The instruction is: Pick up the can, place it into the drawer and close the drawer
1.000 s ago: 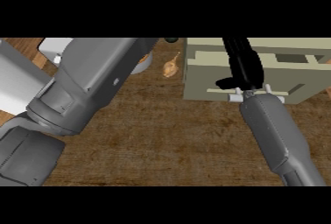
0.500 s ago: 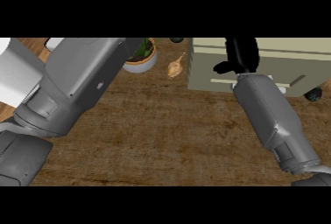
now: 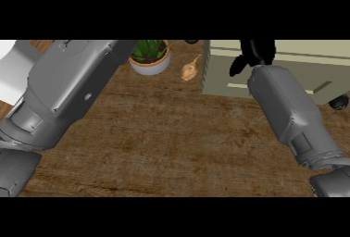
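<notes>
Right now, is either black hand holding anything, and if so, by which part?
It cannot be told. The right hand hangs over the beige drawer unit with nothing visible in it; its fingers are unclear. The left hand is out of view, and no can shows.

You see two grey forearms (image 3: 68, 92), one at each lower side. One black hand (image 3: 252, 54) shows, at the top edge. On the brown wooden counter (image 3: 171, 139) you have one green plant in a white pot (image 3: 149, 58), one small tan object (image 3: 189, 70), one pale beige drawer cabinet (image 3: 301, 69) and one dark round object (image 3: 338, 102) at the right edge.
</notes>
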### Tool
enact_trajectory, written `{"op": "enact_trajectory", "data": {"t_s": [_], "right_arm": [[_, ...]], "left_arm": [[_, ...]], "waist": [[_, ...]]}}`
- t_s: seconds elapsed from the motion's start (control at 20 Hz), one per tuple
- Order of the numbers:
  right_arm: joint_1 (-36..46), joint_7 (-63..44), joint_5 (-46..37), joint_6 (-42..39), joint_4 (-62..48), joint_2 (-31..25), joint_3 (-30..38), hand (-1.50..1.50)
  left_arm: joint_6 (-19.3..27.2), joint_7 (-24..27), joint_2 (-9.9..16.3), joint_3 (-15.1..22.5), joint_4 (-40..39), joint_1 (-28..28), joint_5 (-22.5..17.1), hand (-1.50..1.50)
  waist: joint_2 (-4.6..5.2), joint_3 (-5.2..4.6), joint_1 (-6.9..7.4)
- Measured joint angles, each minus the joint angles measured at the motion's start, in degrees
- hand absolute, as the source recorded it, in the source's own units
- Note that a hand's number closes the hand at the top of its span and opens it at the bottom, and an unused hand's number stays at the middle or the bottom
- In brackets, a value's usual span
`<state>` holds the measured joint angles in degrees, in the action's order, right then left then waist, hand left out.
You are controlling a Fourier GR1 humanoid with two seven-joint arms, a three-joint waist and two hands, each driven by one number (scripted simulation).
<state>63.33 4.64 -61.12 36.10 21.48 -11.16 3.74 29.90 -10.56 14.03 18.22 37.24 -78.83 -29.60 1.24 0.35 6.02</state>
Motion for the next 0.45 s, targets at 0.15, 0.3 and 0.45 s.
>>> {"op": "enact_trajectory", "data": {"t_s": [0.15, 0.3, 0.45], "right_arm": [[1.2, 1.7, 0.8, -0.6, -1.5, -0.1, 1.0, -1.5], [1.9, 4.6, 2.3, -1.2, -2.1, 0.0, 2.4, -1.5], [2.1, 7.6, 3.9, -1.4, -2.7, -0.1, 3.9, -1.5]], "left_arm": [[-0.5, -1.3, 1.5, 0.1, 2.4, 1.3, 0.0, -1.5], [-0.7, -1.6, 1.8, 0.4, 4.8, 3.5, 0.0, -1.5], [-1.2, -2.0, 3.2, 0.5, 7.2, 5.4, 0.0, -1.5]], "waist": [[0.22, 0.14, 0.09], [0.45, 0.26, 0.16], [0.56, 0.28, 0.03]]}}
